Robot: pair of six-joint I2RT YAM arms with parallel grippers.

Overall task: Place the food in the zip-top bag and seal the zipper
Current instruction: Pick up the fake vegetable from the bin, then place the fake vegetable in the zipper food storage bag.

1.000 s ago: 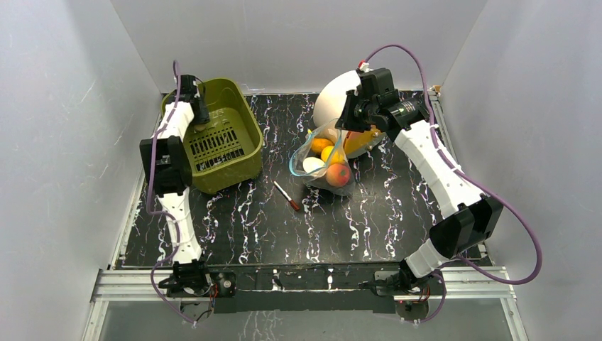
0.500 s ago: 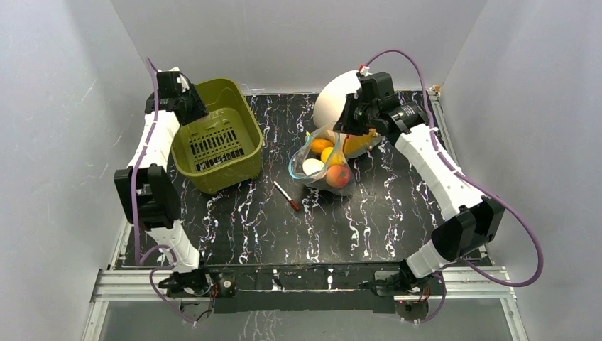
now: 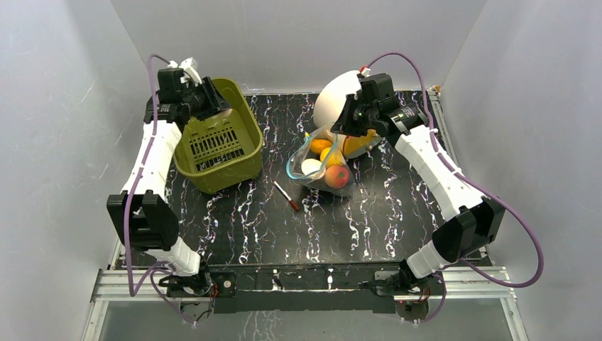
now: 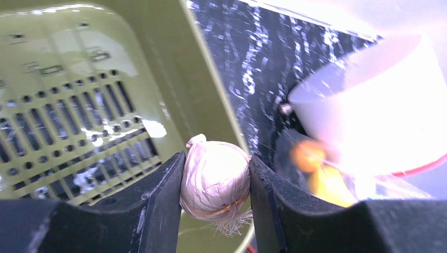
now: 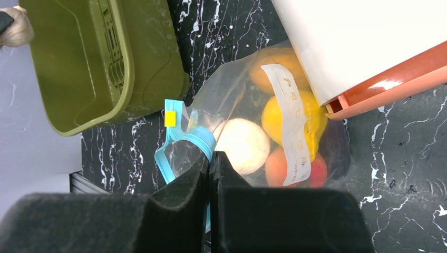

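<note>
Left hand (image 4: 216, 169) holding pale garlic-shaped food (image 4: 212, 184) should carry it over the mouth of the zip-top bag (image 5: 248, 89), whose rim the closed right hand (image 5: 210, 158) pinches.

Black marbled table (image 3: 383, 213): olive basket (image 3: 213, 149), zip-top bag (image 3: 323, 169), pen (image 3: 286, 195), perhaps a bowl (image 3: 332, 99)

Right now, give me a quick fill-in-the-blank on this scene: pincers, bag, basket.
1. The left pincer holds a garlic bulb over the green ____.
2. The right pincer is shut on the mouth of the clear ____.
3. A red-tipped ____ lies on the table between basket and bag.
4. The white ball sits ____ the bag.
Missing words: basket; bag; pen; inside.
</note>
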